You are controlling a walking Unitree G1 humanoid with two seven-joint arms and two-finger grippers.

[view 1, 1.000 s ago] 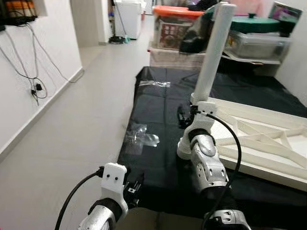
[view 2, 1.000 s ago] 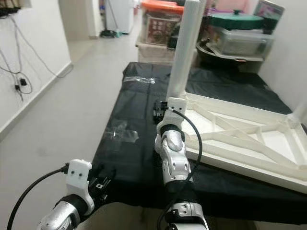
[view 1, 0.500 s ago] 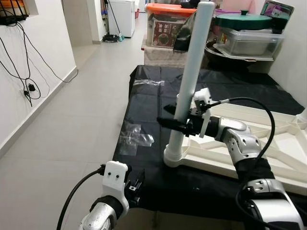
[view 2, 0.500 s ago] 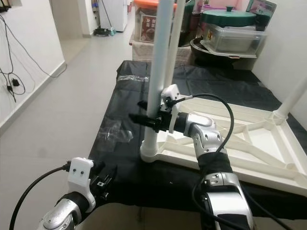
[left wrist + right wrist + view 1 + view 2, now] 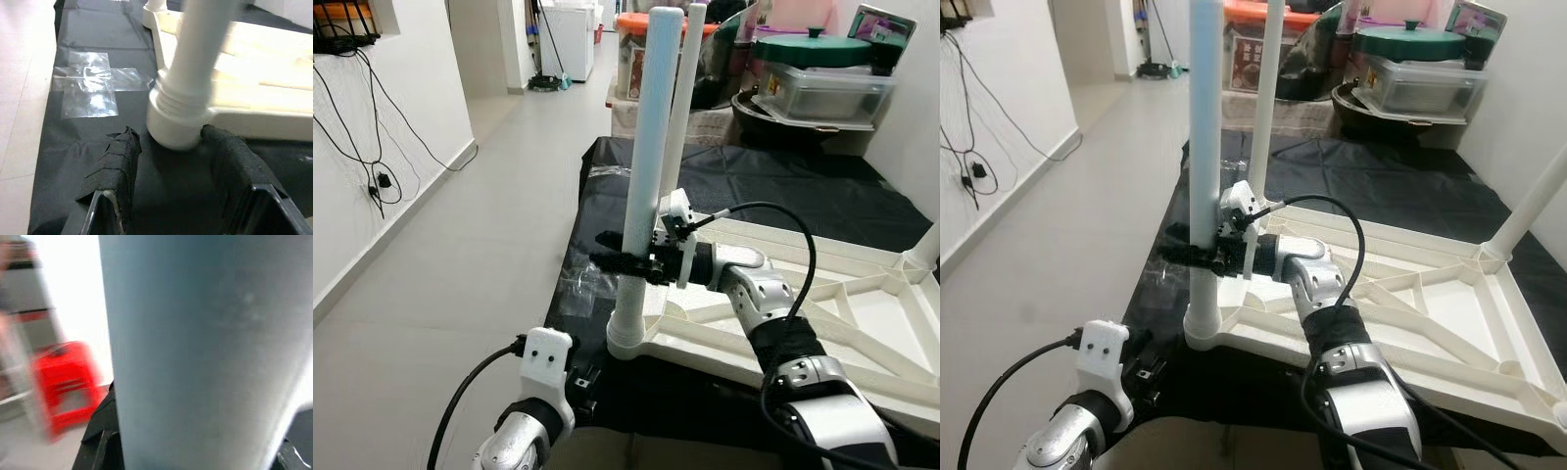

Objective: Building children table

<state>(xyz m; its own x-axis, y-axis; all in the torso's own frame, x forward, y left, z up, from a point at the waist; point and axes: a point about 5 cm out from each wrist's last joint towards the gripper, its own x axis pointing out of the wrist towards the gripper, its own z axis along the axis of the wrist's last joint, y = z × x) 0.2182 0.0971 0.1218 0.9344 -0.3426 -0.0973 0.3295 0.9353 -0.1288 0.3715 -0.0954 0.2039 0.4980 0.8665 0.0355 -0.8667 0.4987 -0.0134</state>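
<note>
Fitting leg point(image 5: 646, 147) into corner socket of upturned table top point(image 5: 1489, 323), at 12 o'clock on black sheet point(image 5: 783, 186) | right gripper point(image 5: 622, 262) jaws clenched on leg | left gripper point(image 5: 176, 196) jaws released, idle at 7 o'clock | next, likely: twist leg tight, let go.

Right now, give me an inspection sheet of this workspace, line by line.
Surface: black sheet spread on a raised table.
Job's things: white tabletop lying upside down; near leg upright in its corner socket; a second leg stands behind it.
Clutter: clear plastic wrap on the sheet.
Grippers: right tool closed around the near leg; left tool open, low near the socket.
Cables: black wires hanging on the left wall.
Surroundings: storage boxes behind; tiled hallway.
</note>
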